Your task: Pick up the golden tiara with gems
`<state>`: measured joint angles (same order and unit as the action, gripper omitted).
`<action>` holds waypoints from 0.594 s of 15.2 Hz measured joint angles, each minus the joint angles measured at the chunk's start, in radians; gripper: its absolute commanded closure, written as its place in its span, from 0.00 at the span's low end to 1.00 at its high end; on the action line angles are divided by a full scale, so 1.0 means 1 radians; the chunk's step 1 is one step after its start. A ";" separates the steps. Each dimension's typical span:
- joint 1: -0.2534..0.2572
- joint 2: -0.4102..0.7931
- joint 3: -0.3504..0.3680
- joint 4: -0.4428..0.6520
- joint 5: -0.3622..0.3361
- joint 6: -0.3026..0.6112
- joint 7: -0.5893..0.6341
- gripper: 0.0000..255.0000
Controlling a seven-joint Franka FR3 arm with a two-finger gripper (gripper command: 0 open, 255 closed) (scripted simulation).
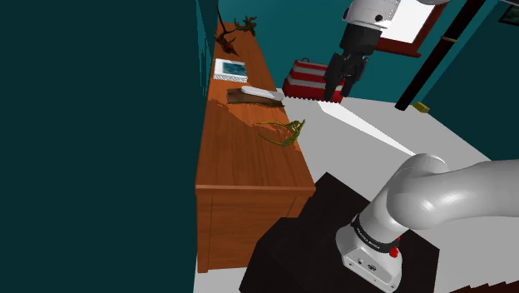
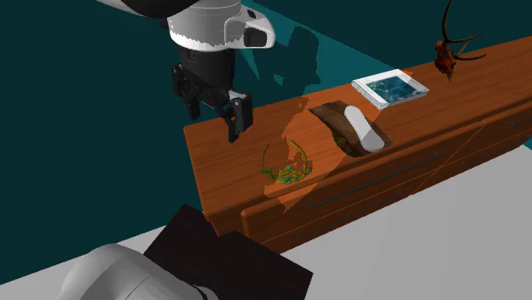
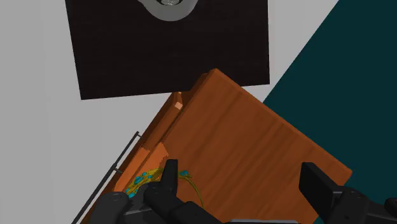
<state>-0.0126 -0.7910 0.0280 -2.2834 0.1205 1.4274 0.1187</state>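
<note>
The golden tiara with blue gems lies on the wooden dresser top, close to its front edge. From the second exterior view the tiara sits toward the left end of the dresser. My black gripper hangs open well above the dresser's near end, apart from the tiara, holding nothing. In the shoulder view the gripper is high, off to the right of the tiara. In the wrist view the tiara peeks out beside one finger, partly hidden by it; the gripper stands wide apart.
Further along the dresser lie a brown slab with a white oblong piece, a flat picture book and a dark antler ornament. A red-and-white striped box sits on the floor. A teal wall backs the dresser; the black stand is nearby.
</note>
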 measured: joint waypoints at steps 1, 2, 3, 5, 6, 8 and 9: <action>0.000 0.000 0.000 0.000 0.000 0.000 0.000 0.00; -0.002 0.007 -0.004 -0.008 -0.005 0.015 -0.006 0.00; -0.006 0.009 -0.011 -0.026 -0.013 0.038 -0.017 0.00; -0.014 0.024 -0.023 -0.065 -0.029 0.097 -0.038 0.00; -0.018 0.050 -0.029 -0.073 -0.036 0.133 -0.048 0.00; -0.029 0.084 -0.048 -0.099 -0.055 0.198 -0.075 0.00; -0.032 0.093 -0.051 -0.117 -0.061 0.231 -0.080 0.00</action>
<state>-0.0445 -0.6977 -0.0234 -2.4005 0.0599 1.6579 0.0383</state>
